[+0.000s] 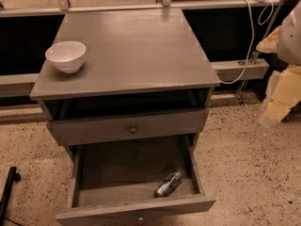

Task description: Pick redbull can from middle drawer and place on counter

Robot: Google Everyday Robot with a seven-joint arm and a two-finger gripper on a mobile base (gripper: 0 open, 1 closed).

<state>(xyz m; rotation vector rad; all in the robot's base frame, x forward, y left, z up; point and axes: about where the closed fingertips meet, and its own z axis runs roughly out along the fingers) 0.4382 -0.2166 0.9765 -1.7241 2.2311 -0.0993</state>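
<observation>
The redbull can (168,184) lies on its side in the front right of the open middle drawer (89,173), pointing diagonally. The drawer is pulled out toward me below a closed drawer with a round knob (133,129). The counter (136,51) is the cabinet's flat grey-brown top. My gripper (276,100) is a pale yellow-white shape at the right edge of the camera view, beside the cabinet, well above and to the right of the can and apart from it.
A white bowl (66,56) stands on the counter's left side near the front. A white cable (250,41) hangs at the back right by a metal rail (141,6). A black object (7,192) lies on the speckled floor at the lower left.
</observation>
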